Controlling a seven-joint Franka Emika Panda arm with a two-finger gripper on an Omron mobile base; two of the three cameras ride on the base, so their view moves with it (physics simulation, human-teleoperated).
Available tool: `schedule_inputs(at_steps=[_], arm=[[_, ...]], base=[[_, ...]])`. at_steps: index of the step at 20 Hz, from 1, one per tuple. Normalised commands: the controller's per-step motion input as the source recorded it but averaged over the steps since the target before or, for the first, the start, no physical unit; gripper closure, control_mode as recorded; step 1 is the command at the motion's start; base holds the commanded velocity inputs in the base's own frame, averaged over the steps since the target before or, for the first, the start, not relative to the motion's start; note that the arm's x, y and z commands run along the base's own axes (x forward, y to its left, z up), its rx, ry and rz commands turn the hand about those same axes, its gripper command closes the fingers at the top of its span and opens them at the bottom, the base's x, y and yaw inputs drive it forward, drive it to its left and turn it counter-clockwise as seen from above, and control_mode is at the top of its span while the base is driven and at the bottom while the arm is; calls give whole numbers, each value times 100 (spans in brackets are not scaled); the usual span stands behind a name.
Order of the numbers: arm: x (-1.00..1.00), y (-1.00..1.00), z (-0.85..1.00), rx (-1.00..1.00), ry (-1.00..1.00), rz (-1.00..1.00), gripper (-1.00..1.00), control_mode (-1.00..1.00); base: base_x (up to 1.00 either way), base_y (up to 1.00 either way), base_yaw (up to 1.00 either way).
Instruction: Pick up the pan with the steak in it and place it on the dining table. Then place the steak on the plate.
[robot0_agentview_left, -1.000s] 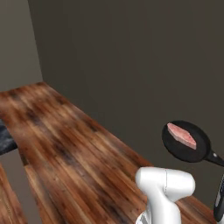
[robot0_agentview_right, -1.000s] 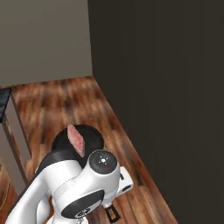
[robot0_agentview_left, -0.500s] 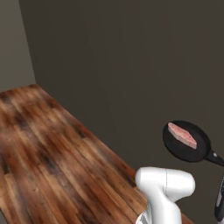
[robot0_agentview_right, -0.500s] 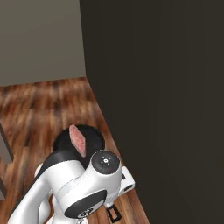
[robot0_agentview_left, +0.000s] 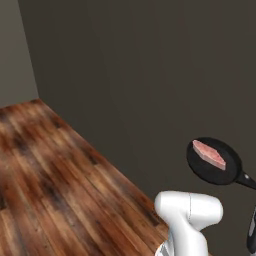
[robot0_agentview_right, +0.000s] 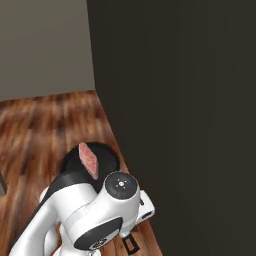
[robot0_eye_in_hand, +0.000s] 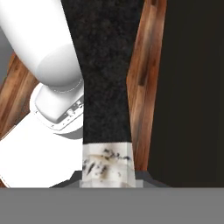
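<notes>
You are carrying the small round black frying pan (robot0_agentview_left: 214, 161) up in the air, over the brown wooden plank floor (robot0_agentview_left: 55, 180) and close beside the tall dark wall (robot0_agentview_left: 150, 75). The flat pink-red slab of raw steak (robot0_agentview_left: 209, 153) lies inside the pan, touching its bottom, a bit toward the side away from the handle.

The thing that matters most is how the pan lies from the gripper (robot0_eye_in_hand: 108, 177). The pan's long thin black handle (robot0_agentview_left: 246, 180) runs from the bowl down and to the right in the left base view, toward the hand. In the hand view the handle (robot0_eye_in_hand: 105, 70) is the long black strip that runs straight away from the hand. So the bowl hangs out at the far end, and all its weight is far from the grip.

The jaws are closed tight, and since the pan hangs with nothing under it, I judge they are clamped on the end of the handle. The pinch itself is hard to make out.

The steak's long side runs nearly the same way as the handle, with its narrow tip pointing at the handle. In the right base view the steak (robot0_agentview_right: 89, 160) and the pan (robot0_agentview_right: 102, 156) sit just behind the white arm (robot0_agentview_right: 95, 215).

Keep the pan flat as you go, I think, or the steak could slide toward the handle side.
</notes>
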Motion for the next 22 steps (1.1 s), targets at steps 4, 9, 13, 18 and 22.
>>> schedule_inputs(at_steps=[4, 9, 13, 18, 22], arm=[[0, 0, 0, 0, 0, 0, 100, 100], [0, 0, 0, 0, 0, 0, 100, 100], [0, 0, 0, 0, 0, 0, 100, 100], [0, 0, 0, 0, 0, 0, 100, 100], [0, 0, 0, 0, 0, 0, 100, 100]], base=[[93, 1, -3], [99, 18, -5], [100, 33, -8], [100, 38, -8], [100, 40, -8]])
